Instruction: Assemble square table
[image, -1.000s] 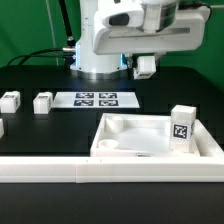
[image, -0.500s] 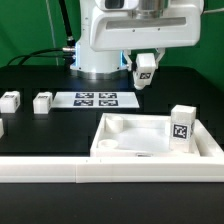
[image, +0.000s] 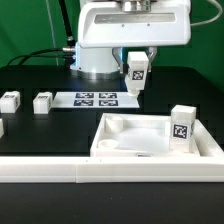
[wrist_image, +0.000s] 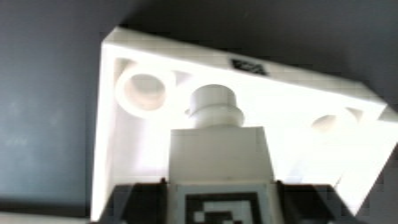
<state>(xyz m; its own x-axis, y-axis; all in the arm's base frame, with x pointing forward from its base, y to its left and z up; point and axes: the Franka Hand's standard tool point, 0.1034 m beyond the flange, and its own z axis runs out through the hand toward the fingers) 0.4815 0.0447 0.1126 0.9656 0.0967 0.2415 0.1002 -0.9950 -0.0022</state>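
i have the gripper clenched on a small white held leg, its jaws pressing the block's two sides, the printed tag facing the exterior camera and the block slightly tilted. it hangs in the air, clear of the black table, above the far edge of the square slab and near the marker board. the square slab lies flat on the table with its rim up, just behind the long border wall. an upright leg stands at its corner on the exterior view's right; whether that one is fully seated i cannot tell. two spare legs lie well apart from the slab toward the exterior view's left, one loose leg and a second loose leg beside it. in the wrist view the held leg's rounded peg points out over the slab, between one open socket and a far socket, lined up with neither. i judge this to be the carry step for the second leg, with one corner filled and the rest of the job ahead. the next move, as i read it, calls for shifting sideways until the peg sits squarely over an empty socket, straightening the block so it stands upright, then lowering gently and turning it in. a tilted approach risks the peg catching on the socket's lip or nudging the slab.
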